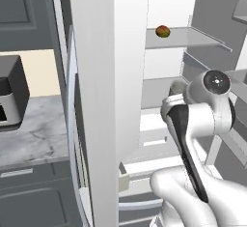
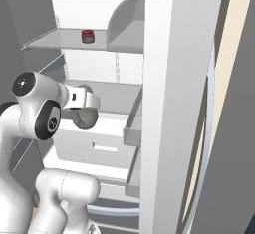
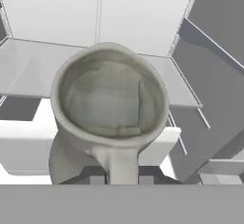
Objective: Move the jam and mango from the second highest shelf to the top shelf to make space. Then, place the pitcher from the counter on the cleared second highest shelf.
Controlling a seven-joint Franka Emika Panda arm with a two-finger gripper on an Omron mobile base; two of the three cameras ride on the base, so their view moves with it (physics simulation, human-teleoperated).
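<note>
The open white fridge filled the scene beside a marble bench (image 1: 34,134), with the mango (image 1: 163,31) and the jam (image 2: 87,36) already resting on the top shelf (image 2: 55,41). The tool (image 3: 121,180) was clamped on the handle of the pitcher (image 3: 109,104), a grey-beige matte jug with a wide flared mouth, held just in front of the second highest shelf (image 3: 28,75). To finish well, I judged it should go in level and be lowered onto the slab before release.
</note>
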